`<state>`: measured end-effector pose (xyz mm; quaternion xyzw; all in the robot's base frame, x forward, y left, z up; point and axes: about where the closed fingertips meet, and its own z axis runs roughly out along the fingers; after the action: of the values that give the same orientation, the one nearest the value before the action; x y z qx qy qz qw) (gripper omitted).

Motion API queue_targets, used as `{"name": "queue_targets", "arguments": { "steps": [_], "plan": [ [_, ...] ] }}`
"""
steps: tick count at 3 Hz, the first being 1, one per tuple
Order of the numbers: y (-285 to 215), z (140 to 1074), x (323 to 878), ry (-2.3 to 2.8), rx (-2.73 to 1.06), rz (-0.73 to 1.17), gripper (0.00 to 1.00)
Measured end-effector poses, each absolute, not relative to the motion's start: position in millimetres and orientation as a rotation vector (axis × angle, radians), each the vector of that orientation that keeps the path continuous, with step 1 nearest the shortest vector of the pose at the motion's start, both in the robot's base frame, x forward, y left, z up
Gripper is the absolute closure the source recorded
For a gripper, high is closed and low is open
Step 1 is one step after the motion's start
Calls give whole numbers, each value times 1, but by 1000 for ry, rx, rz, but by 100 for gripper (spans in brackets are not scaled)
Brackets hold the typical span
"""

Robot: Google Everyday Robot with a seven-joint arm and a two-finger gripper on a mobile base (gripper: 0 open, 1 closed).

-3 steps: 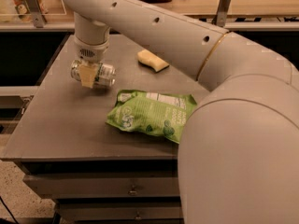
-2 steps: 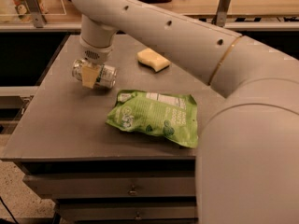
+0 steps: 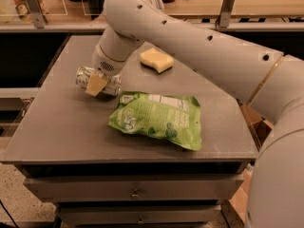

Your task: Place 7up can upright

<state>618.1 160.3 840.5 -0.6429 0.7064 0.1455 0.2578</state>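
Observation:
The 7up can [image 3: 83, 75], silver-white with green marks, lies on its side at the left of the grey table [image 3: 57, 127]. My gripper [image 3: 98, 81] comes down on it from above at the end of the big white arm. One tan finger pad [image 3: 96, 85] presses on the near side of the can; the other finger is hidden behind it. The gripper is shut on the can, which still rests on the tabletop.
A green snack bag [image 3: 159, 119] lies flat at the table's middle front, just right of the can. A yellow sponge [image 3: 156, 60] lies at the back. The table's left edge is close to the can. Drawers sit below the front edge.
The arm has swung and its wrist has tilted over the can. The can stays on its side in about the same spot.

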Motion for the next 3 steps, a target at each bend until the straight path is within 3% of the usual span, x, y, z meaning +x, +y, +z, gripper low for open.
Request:
{"name": "queue_targets", "arguments": {
  "steps": [3],
  "plan": [
    [176, 864, 635, 1890, -1753, 402, 100]
  ]
}}
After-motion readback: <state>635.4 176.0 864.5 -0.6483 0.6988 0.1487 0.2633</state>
